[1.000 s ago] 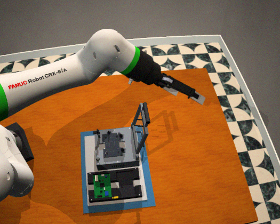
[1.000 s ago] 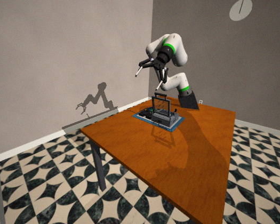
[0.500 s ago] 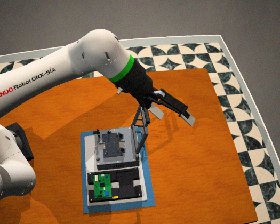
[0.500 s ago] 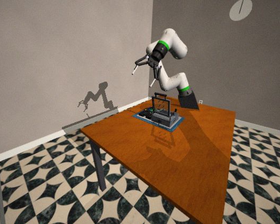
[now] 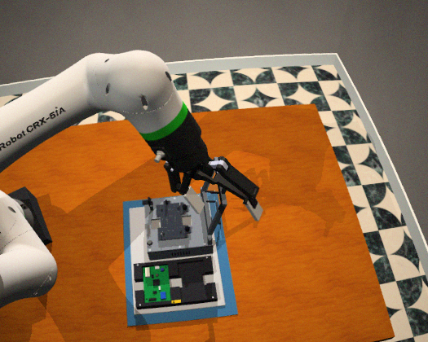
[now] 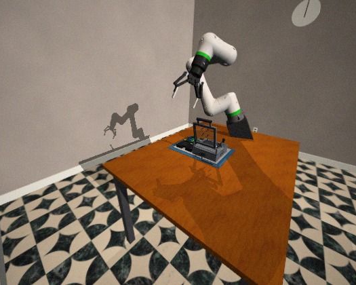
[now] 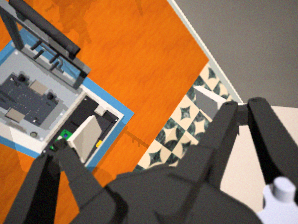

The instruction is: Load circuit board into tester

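Note:
The green circuit board (image 5: 156,285) (image 6: 191,139) lies face up in the tray's left pocket in the top view, white connector (image 5: 147,271) at the end toward the tester. The black tray's (image 5: 207,293) other pocket is empty. The grey tester (image 5: 199,241) (image 6: 208,153) stands beside it, no board on its dark plate (image 5: 170,221). The lid (image 5: 218,219) (image 6: 215,137) (image 7: 47,29) stands open, its handle (image 6: 204,120) up. The latch hook (image 5: 147,202) is at the opposite edge. My gripper (image 5: 225,207) (image 6: 185,98) (image 7: 145,110) is open and empty, high above and tilted; one finger partly hides the tray and board in the wrist view.
Tester and tray stand on a white base with a blue border (image 5: 230,299) on the orange table (image 5: 295,244). The upright lid is the tall obstacle, on the side away from the robot's base (image 6: 240,129). The wall (image 6: 89,68) is beyond the table.

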Controlling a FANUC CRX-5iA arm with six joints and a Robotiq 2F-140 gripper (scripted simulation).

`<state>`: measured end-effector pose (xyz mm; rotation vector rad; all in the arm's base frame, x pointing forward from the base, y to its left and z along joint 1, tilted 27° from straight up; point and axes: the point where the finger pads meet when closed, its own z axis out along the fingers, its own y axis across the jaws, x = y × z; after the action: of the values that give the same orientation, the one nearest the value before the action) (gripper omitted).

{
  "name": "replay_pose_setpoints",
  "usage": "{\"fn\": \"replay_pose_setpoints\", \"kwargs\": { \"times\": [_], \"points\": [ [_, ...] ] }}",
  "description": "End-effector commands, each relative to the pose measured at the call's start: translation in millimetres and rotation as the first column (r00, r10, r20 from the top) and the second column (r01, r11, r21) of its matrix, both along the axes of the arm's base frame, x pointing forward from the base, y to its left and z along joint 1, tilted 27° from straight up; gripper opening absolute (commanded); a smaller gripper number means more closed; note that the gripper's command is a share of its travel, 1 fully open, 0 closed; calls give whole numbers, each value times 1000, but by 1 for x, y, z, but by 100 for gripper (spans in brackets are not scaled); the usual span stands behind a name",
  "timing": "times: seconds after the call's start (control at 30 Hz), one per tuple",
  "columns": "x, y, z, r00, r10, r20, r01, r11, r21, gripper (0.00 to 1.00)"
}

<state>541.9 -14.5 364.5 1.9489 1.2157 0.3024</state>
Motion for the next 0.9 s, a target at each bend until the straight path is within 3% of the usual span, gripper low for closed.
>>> {"fn": "replay_pose_setpoints", "kwargs": {
  "times": [0.0,0.43,0.5,0.63,0.87],
  "points": [
    [-33,-12,-6,993,16,-120,-19,1000,-20,100],
    [-136,-27,-35,865,166,-473,-189,982,-1,100],
    [-136,-27,-35,865,166,-473,-189,982,-1,100],
    [-176,-27,-44,770,247,-588,-275,960,43,100],
    [-183,-27,-46,751,262,-606,-291,955,54,100]
  ]
}}
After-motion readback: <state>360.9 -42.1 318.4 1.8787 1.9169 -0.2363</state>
